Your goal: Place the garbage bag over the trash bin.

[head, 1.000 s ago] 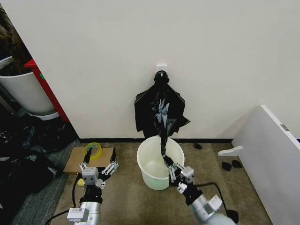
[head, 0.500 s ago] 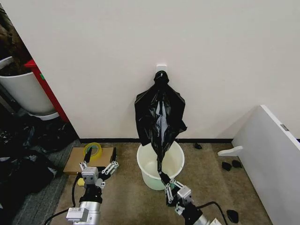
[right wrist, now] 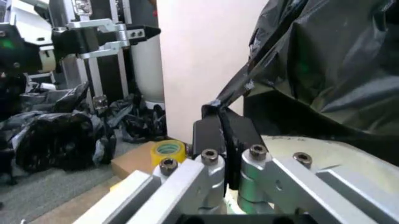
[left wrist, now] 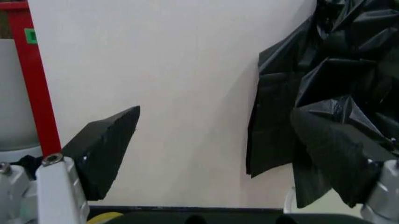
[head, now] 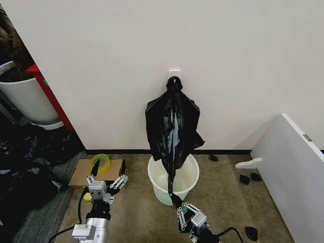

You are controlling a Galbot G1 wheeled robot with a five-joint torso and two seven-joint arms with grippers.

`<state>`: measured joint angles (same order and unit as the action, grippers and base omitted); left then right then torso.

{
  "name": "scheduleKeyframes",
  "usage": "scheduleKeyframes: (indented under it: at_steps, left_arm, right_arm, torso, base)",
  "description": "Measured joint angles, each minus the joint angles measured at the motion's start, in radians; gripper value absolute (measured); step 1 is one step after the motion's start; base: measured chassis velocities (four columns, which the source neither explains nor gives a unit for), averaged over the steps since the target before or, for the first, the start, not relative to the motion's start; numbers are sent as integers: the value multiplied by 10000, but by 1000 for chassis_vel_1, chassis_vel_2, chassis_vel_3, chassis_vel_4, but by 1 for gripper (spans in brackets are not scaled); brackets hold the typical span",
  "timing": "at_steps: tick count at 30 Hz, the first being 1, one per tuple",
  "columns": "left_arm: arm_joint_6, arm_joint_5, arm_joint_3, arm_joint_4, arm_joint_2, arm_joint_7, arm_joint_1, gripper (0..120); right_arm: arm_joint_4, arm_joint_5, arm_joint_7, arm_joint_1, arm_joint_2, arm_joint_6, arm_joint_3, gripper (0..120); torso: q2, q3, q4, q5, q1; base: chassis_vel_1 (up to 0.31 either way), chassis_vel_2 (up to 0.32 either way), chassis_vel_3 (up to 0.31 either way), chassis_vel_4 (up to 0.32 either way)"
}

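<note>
The right tool [head: 184, 210] pinches a stretched corner of the garbage bag [head: 173, 130], which hangs from the wall straight above the trash bin [head: 188, 183]; its long axis runs down toward this nearer arm. The left tool [head: 106, 183] hovers wide apart beside the bin.
</note>
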<state>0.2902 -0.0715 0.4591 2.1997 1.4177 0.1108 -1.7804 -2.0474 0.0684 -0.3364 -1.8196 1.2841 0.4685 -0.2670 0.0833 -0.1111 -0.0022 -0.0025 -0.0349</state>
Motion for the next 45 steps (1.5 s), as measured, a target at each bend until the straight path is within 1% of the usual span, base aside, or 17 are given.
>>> scheduleKeyframes:
  at_steps: [20,26,27,30,31,32,33,35,36,37,38,39,40,42,43,44,45]
  left_arm:
    - [64,48,6,-69,54,-6,-19,93]
    - [82,51,-53,-89,5,-6,-18,93]
    - [45,52,-122,-29,-95,-7,21,93]
    - [-247,-118,-385,389,-842,-86,331,93]
    - [-247,-118,-385,389,-842,-86,331,93]
    - [-341,-219,-448,490,-1064,-114,405,93]
    - [-504,-488,-558,680,-1510,-172,562,93]
    - [-735,-906,-638,1019,-2385,-268,801,93]
    - [-735,-906,-638,1019,-2385,-268,801,93]
    - [-834,-1050,-622,1222,-2920,-316,864,93]
    - [-970,-1217,-605,1403,-3496,-357,946,93]
    - [-970,-1217,-605,1403,-3496,-357,946,93]
    - [-1106,-1398,-615,1510,-3941,-380,1093,93]
    - [-1471,-1870,-751,1660,-4917,-408,1562,93]
    - [-1471,-1870,-751,1660,-4917,-408,1562,93]
    - [-1697,-2222,-911,1715,-5494,-415,2048,93]
    - [-1851,-2465,-1042,1733,-5828,-411,2427,93]
  right_arm:
    - [241,102,-476,-249,-108,529,93,0]
    - [235,87,-275,-9,-61,422,144,0]
    - [184,91,-133,106,-50,352,123,0]
    - [-23,33,370,332,-58,122,-3,0]
    - [-23,33,370,332,-58,122,-3,0]
    - [-62,-27,481,387,-54,76,-36,0]
    - [-93,-131,626,467,-38,29,-77,0]
    - [-106,-404,871,714,-14,-59,-105,0]
    - [-106,-404,871,714,-14,-59,-105,0]
    - [-76,-571,972,975,-39,-127,-62,0]
    - [-21,-728,1042,1227,-44,-171,-22,0]
    - [-21,-728,1042,1227,-44,-171,-22,0]
    - [20,-871,1090,1356,-29,-184,-7,0]
    - [81,-1121,1167,1499,56,-187,-6,0]
    - [81,-1121,1167,1499,56,-187,-6,0]
    - [106,-1273,1186,1519,120,-166,-12,0]
    - [113,-1368,1191,1523,166,-134,-21,0]
  torso:
    - [0,-1,0,0,0]
    - [0,-1,1,0,0]
    - [0,-1,1,0,0]
    - [0,-1,0,-1,0]
    - [0,-1,0,-1,0]
    - [0,-1,0,-1,0]
    - [0,-1,2,-4,0]
    - [0,-1,-3,-2,0]
    - [0,-1,-3,-2,0]
    - [0,-1,-3,-4,0]
    - [0,-1,5,0,0]
    - [0,-1,5,0,0]
    - [0,-1,5,1,0]
    - [-1,-1,1,-3,-1]
    - [-1,-1,1,-3,-1]
    - [0,-2,0,-2,-1]
    - [0,-1,0,-3,-1]
  base:
    - [0,0,0,0]
    - [0,0,0,0]
    - [0,0,0,0]
    - [0,0,0,0]
    - [0,0,0,0]
    - [0,0,0,0]
    - [0,0,0,0]
    - [0,0,0,0]
    - [0,0,0,0]
    - [0,0,0,0]
    - [0,0,0,0]
    - [0,0,0,0]
    - [0,0,0,0]
    - [0,0,0,0]
    - [0,0,0,0]
    - [0,0,0,0]
    - [0,0,0,0]
